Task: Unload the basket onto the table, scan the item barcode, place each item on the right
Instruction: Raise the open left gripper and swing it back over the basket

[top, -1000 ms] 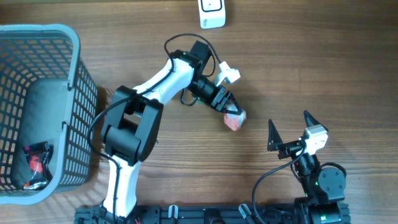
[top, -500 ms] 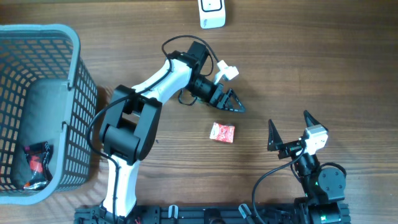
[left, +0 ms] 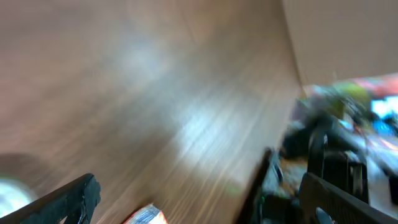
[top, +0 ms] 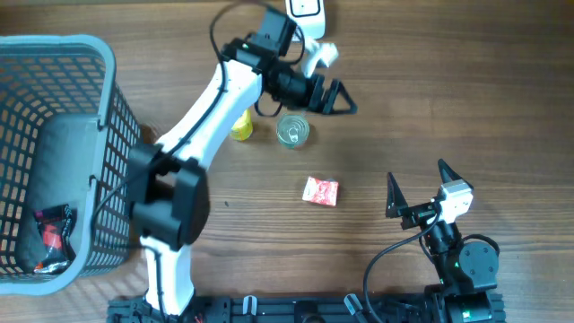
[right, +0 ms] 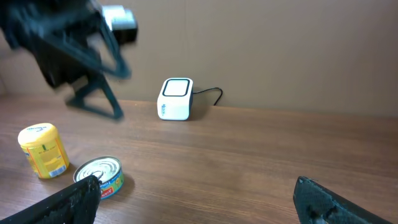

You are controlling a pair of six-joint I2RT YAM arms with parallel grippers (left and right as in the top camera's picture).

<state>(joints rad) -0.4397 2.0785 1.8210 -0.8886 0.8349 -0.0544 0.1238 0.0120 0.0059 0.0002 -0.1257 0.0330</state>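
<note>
The item, a small red packet (top: 320, 190), lies flat on the wooden table, held by nothing. Its blurred edge (left: 146, 216) shows at the bottom of the left wrist view. The white barcode scanner (top: 305, 18) stands at the far edge, also seen as the scanner (right: 176, 98) in the right wrist view. My left gripper (top: 343, 97) hangs open and empty in front of the scanner, well away from the packet. My right gripper (top: 416, 172) stands open and empty at the near right, to the right of the packet.
A round tin can (top: 292, 131) and a yellow can (top: 240, 126) stand under the left arm, between scanner and packet. A grey mesh basket (top: 112, 135) fills the left side, with a dark packet (top: 52, 238) inside.
The left gripper opened and the red packet dropped onto the table. The left arm then swung away toward the scanner, uncovering the two cans. The right arm has not moved.
</note>
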